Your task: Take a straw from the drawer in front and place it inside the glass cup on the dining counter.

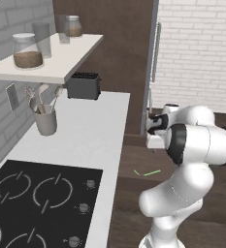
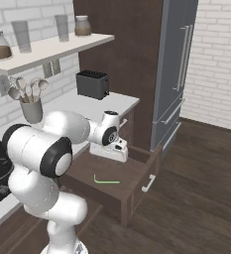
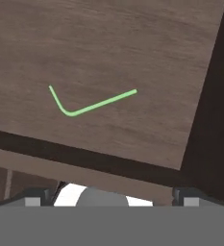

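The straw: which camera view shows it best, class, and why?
The hand view: the straw lies large and unobstructed on the drawer floor, its bend clear. Both base views show it small; in the left one the arm is beside it, not over it.

brightness: even, moderate, flat rendered light in all views; no strong source visible
shadows: soft dark band under white wall shelf [image 1: 61,68] on grey brick wall [image 1: 8,29]; dim under black toaster [image 2: 92,84]
glare: none; faint sheen on white robot arm [image 1: 201,140] and tall grey fridge [image 2: 176,74]
sharpness: base views soft, low-res; jars on shelf slightly fuzzy
hand view: dark-brown wood drawer floor [image 3: 108,57] grain smeared; thin light-green bent straw [image 3: 92,106] crisp
distortion: none at edges
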